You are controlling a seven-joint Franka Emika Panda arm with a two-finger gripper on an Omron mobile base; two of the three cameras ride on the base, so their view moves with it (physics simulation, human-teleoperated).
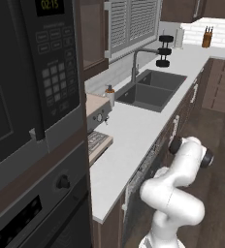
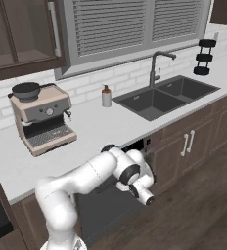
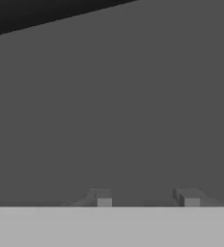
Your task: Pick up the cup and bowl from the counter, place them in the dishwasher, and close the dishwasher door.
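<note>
My gripper (image 3: 147, 198) is pressed close to the flat grey outside face of the dishwasher door (image 3: 114, 111). Its two fingertips (image 3: 104, 198) stand apart with nothing between them, so it is open. In the right base view my arm bends down in front of the counter (image 2: 101, 129), and the hand sits against the raised dishwasher door (image 2: 98, 212). A dark gap of the dishwasher (image 2: 135, 144) shows just under the counter edge. The cup and the bowl are out of view. The counter (image 1: 129, 135) carries neither of them where I can see it.
A coffee machine (image 2: 42, 119) stands at the counter's left, a soap bottle (image 2: 106, 96) beside the dark double sink (image 2: 164, 97) with its faucet (image 2: 157, 63). A black stand (image 2: 203, 56) is at the far right. The wall oven and microwave (image 1: 32, 97) rise at my left.
</note>
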